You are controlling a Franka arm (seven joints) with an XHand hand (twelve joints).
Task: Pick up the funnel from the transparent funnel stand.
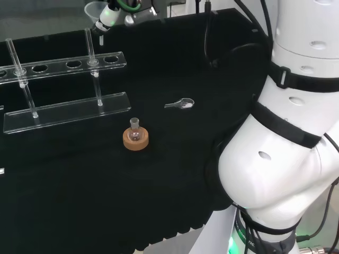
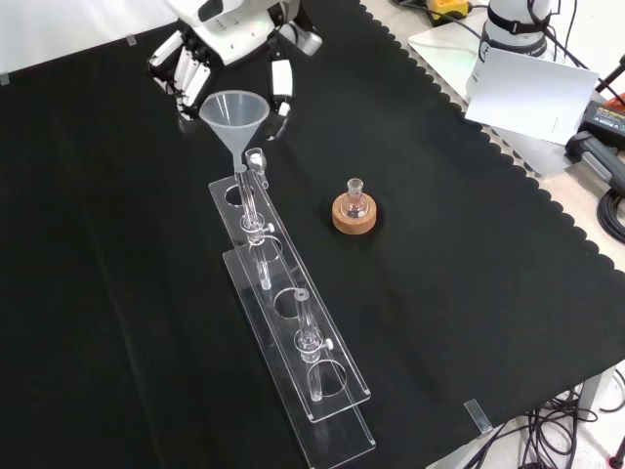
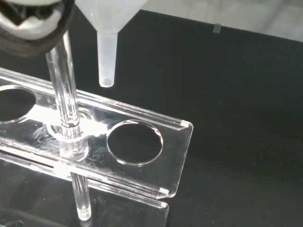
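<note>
**Funnel lifted clear of the stand's end hole**

In the front view, nearest you, the clear acrylic funnel stand is lying lengthwise on the black cloth, two flat plates joined by upright clear rods, with round holes along the upper plate. Just to its right, you are looking at a small round-bottomed glass flask sitting upright in a tan cork ring, apart from the stand. Farther back, the translucent white plastic funnel is hanging above the stand's far end, its spout pointing down. The wrist view is showing you the spout tip raised clear of the upper plate, above and beside the empty end hole. Behind the funnel, the black and white hand is reaching down with its fingers curled around the funnel's cone, holding it. In the head view, a small clear scoop is lying on the cloth, well apart from the stand.
</note>
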